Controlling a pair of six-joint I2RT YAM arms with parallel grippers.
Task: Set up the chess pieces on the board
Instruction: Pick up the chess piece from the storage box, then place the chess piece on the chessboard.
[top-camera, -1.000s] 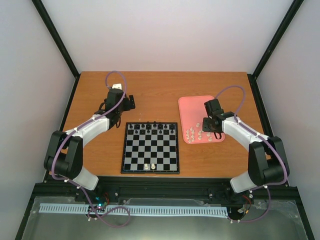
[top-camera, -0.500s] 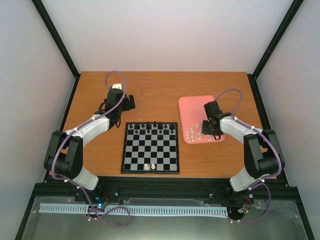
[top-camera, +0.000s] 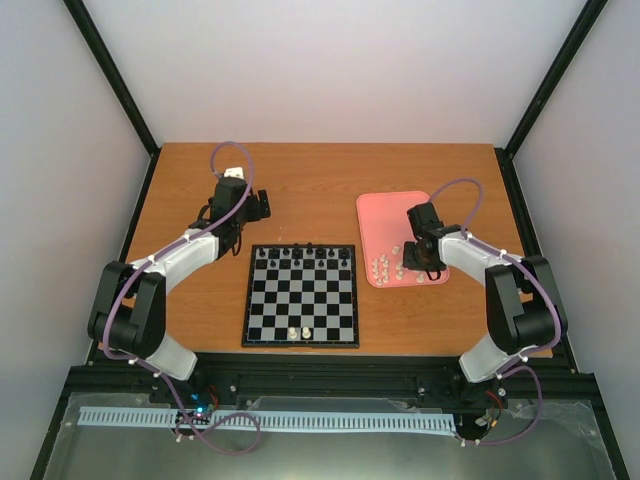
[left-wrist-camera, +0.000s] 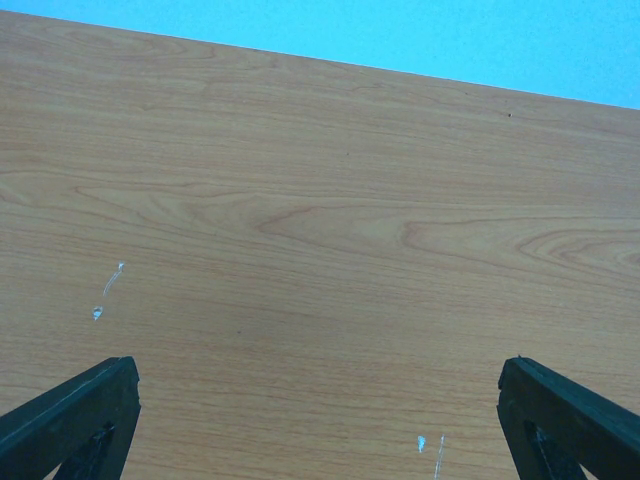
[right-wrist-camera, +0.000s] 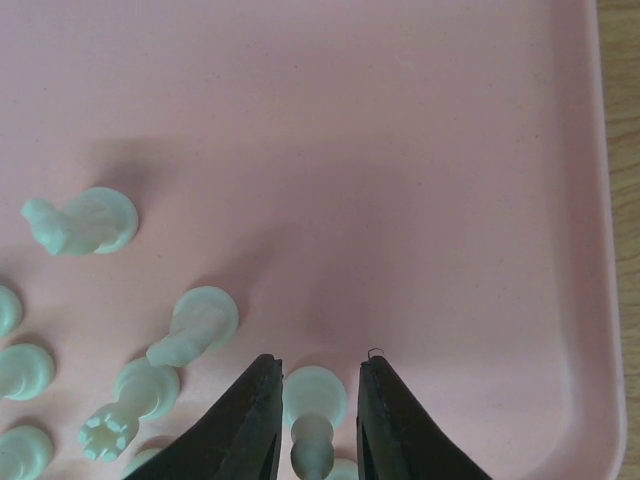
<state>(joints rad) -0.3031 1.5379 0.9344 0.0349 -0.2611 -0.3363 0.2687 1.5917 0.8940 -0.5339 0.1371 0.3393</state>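
Note:
The board (top-camera: 300, 295) lies at the table's middle with two cream-white chess pieces (top-camera: 298, 331) on its near row. Several more chess pieces (top-camera: 385, 267) stand on the pink tray (top-camera: 392, 212). My right gripper (top-camera: 412, 262) is down in the tray. In the right wrist view its fingers (right-wrist-camera: 320, 360) stand narrowly open on either side of one standing chess piece (right-wrist-camera: 315, 398), with a small gap on the right side. My left gripper (top-camera: 262, 205) hovers wide open over bare wood (left-wrist-camera: 318, 365), holding nothing.
Black figures (top-camera: 305, 254) fill the board's far rows. Other upright white pieces (right-wrist-camera: 85, 222) (right-wrist-camera: 195, 322) stand just left of the right fingers. The tray rim (right-wrist-camera: 605, 300) runs close on the right. Black frame posts stand at the table corners.
The right gripper's jaws have narrowed around a white piece on the tray, and the arm has moved slightly down. The left arm has not moved.

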